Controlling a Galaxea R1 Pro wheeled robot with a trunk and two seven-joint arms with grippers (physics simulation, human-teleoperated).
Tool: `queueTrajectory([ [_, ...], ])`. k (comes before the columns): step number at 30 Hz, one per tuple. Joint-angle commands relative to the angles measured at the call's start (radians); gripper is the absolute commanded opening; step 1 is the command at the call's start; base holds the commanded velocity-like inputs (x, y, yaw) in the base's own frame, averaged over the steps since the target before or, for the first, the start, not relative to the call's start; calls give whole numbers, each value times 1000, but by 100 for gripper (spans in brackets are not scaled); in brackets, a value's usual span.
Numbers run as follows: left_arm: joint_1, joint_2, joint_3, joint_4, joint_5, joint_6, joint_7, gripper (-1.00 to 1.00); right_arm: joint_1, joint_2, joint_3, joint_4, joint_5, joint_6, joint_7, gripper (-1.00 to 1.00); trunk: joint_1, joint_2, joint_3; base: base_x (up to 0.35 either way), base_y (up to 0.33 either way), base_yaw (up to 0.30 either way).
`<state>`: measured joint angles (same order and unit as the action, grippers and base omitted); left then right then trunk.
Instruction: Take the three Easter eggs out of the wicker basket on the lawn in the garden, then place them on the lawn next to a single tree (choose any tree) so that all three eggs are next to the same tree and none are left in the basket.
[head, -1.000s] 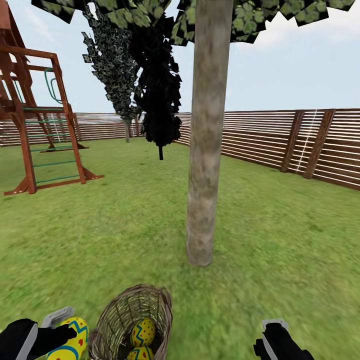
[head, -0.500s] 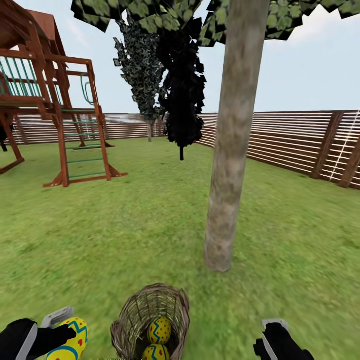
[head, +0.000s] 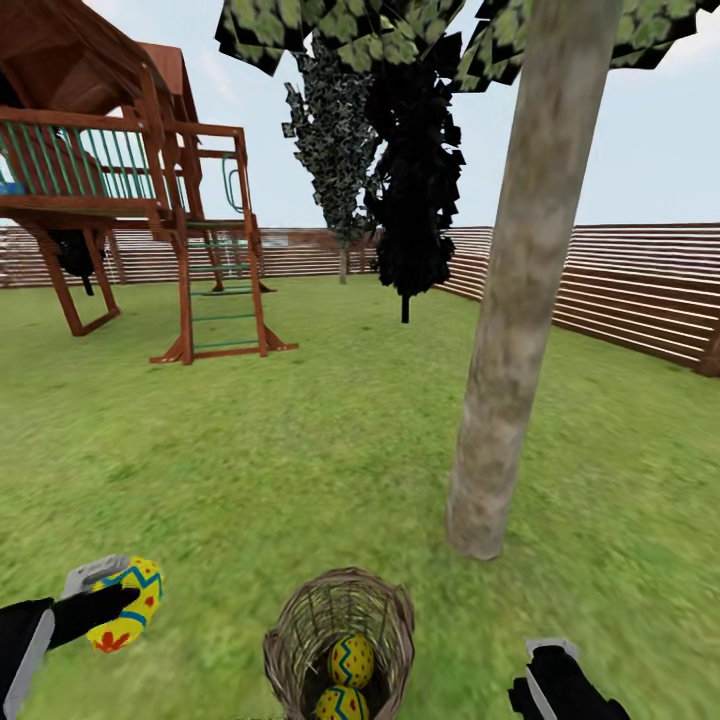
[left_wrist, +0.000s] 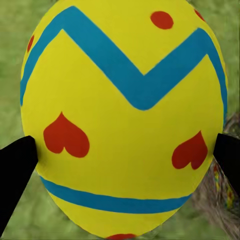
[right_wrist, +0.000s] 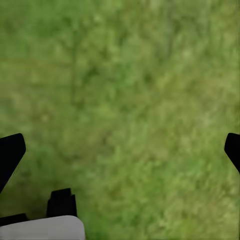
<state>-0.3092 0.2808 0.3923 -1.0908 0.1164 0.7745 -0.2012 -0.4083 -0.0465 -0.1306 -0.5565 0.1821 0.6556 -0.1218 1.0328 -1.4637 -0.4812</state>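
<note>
Left claw (head: 105, 612) in the head view grips 1 egg (head: 128, 617), now lifted clear beside the basket (head: 340, 640), where 2 eggs (head: 351, 661) remain near the tree (head: 515, 330). Left wrist: fingertips (left_wrist: 17, 165) pinch the egg. Right wrist: right claw (right_wrist: 120, 150) gapes empty over lawn (right_wrist: 130, 90).

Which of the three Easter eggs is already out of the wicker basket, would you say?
The egg gripped in the left hand, held above the lawn; the other two eggs lie inside the wicker basket.
</note>
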Motion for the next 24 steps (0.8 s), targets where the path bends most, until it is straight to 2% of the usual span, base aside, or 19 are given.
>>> queueTrajectory([
  [1, -1, 1, 3, -50, 5, -46, 3, -100, 0, 0, -5, -2, 8, 5, 4, 100, -4, 7, 2, 0, 0, 290],
  [2, -5, 3, 4, -80, 3, -115, 7, -100, 0, -3, -8, -2, 6, 4, 4, 100, -8, 14, 5, 0, 0, 290],
  [4, -30, 3, 4, -26, 3, -208, 53, -100, 0, -3, -10, -10, 5, -3, 3, 100, -15, 28, 11, 0, 0, 290],
  [6, -108, 2, 1, 74, 2, -247, 95, -100, 0, -1, -11, -39, 5, 0, 2, 100, -23, 42, 18, 0, 0, 290],
  [7, -181, 2, -2, 149, -1, -264, 104, -100, 0, 3, -10, -71, 3, 1, 3, 100, -27, 49, 21, 0, 0, 290],
  [9, -225, 6, -4, 189, -2, -279, 106, -100, 0, 29, -6, -129, -21, 3, 3, 100, -35, 63, 27, 0, 0, 290],
  [11, -239, 3, -7, 199, -3, -285, 105, -100, 0, 52, -2, -211, -46, 10, -1, 100, -42, 77, 33, 0, 0, 290],
  [15, -259, -1, -15, 196, -6, -301, 91, -100, 0, 58, 4, -262, -53, 13, 0, 100, -58, 105, 46, 0, 0, 290],
  [16, -265, 1, -28, 192, -7, -302, 74, -100, -1, 57, 16, -274, -53, 13, 1, 100, -61, 112, 49, 0, 0, 290],
  [18, -270, -1, -78, 186, -7, -304, 43, -100, 0, 57, 34, -287, -53, 8, 0, 100, -69, 126, 55, 0, 0, 290],
  [19, -272, -13, -106, 193, -8, -306, 38, -100, 0, 53, 35, -284, -55, 6, 0, 100, -73, 133, 58, 0, 0, 290],
  [20, -273, -32, -156, 194, -6, -310, 37, -100, 0, 44, 30, -283, -53, 11, 2, 100, -77, 140, 62, 0, 0, 290],
  [23, -273, -59, -166, 202, 2, -316, 37, -100, 0, 36, 33, -275, -49, 10, 3, 100, -88, 161, 71, 0, 0, 290],
  [24, -273, -60, -163, 203, 3, -323, 37, -100, 0, 16, 30, -260, -52, 9, 5, 100, -92, 168, 74, 0, 0, 290],
])
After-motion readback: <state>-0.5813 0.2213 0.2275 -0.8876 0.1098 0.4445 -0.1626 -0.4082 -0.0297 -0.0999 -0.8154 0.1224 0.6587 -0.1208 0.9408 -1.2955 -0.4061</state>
